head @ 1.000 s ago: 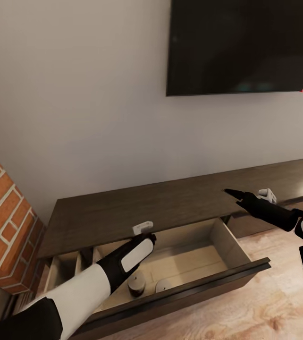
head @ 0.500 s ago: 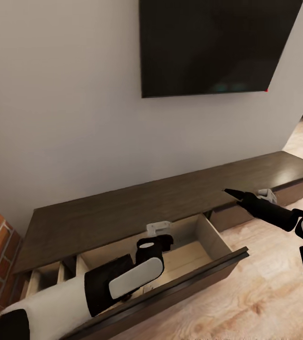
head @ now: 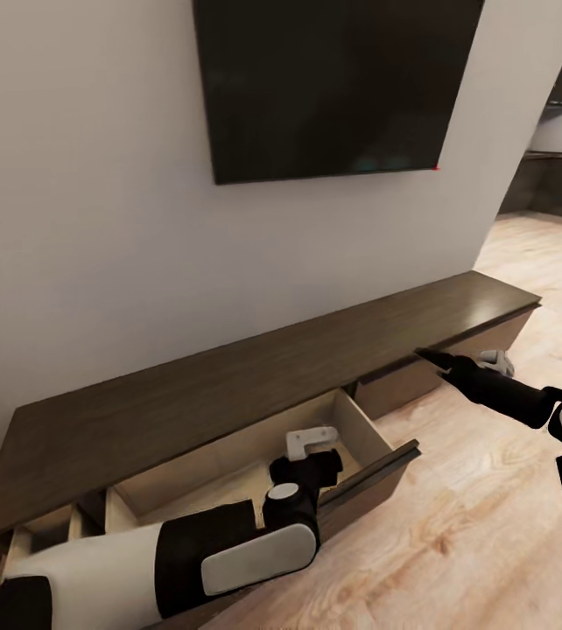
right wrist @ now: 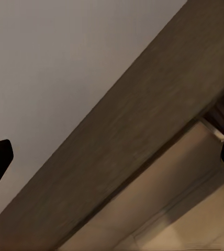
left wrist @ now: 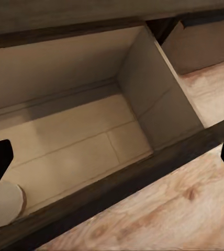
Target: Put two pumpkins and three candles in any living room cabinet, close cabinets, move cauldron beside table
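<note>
Currently my left claw hangs empty, fingers apart, over the pulled-out drawer of the long dark-brown wood cabinet, lower centre of the head view. Two stubby candles sit inside, a beige one just beside a fingertip. My right claw is apart, farther off.

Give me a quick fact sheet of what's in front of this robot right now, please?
place: living room wall with a dark TV above a long low cabinet
drawer: pulled out, light tan inside
inside drawer: two candles, one near the front wall
left gripper: over the open drawer, jaws apart, empty
right gripper: near the cabinet's front edge, jaws apart, empty
floor: light wood
</note>
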Controlling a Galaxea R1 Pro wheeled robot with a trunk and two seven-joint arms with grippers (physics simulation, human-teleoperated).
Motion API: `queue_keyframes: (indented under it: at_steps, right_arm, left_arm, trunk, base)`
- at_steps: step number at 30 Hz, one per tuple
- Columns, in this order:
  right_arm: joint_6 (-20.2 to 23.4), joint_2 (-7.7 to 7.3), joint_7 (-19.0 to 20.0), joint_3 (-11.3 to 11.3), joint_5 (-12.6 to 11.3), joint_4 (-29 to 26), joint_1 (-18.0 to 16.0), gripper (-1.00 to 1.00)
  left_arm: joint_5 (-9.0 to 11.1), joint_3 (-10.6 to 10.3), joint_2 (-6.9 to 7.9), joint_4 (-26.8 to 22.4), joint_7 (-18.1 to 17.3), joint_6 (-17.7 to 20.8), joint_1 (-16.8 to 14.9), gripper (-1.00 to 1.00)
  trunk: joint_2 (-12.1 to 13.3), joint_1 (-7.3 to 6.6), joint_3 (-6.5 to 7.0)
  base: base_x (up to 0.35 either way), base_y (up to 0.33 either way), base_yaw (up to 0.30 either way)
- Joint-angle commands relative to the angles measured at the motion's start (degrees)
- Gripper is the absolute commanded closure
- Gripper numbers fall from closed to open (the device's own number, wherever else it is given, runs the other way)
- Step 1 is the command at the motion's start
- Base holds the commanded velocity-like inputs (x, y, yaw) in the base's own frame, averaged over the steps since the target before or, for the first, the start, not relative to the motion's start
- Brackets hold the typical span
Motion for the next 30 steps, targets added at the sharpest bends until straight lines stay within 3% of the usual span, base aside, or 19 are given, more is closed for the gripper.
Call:
queue_keyframes:
  at_steps: [1, 7, 30]
  right_arm:
    - [0.22, -0.01, -0.44, -0.05, -0.49, -0.03, -0.03, -1.0]
    - [0.22, -0.01, -0.49, -0.05, -0.44, -0.02, -0.03, -1.0]
    - [0.3, -0.01, -0.53, -0.05, -0.48, 0.05, -0.03, -1.0]
  left_arm:
    - [0.19, -0.28, -0.01, -0.04, 0.27, -0.28, -0.09, -1.0]
    - [0.27, -3.02, -0.17, 0.12, 0.41, -1.05, -0.1, -1.0]
    - [0.39, -3.71, -0.24, 0.57, 0.45, -0.99, -0.1, -1.0]
  trunk:
    - [-0.02, -0.02, -0.02]
    - [-0.02, -0.02, 0.18]
    - [-0.02, -0.02, 0.79]
  base:
    - [-0.17, -0.17, -0.242]
    - [-0.233, -0.219, -0.242]
    - [-0.255, -0.237, -0.104]
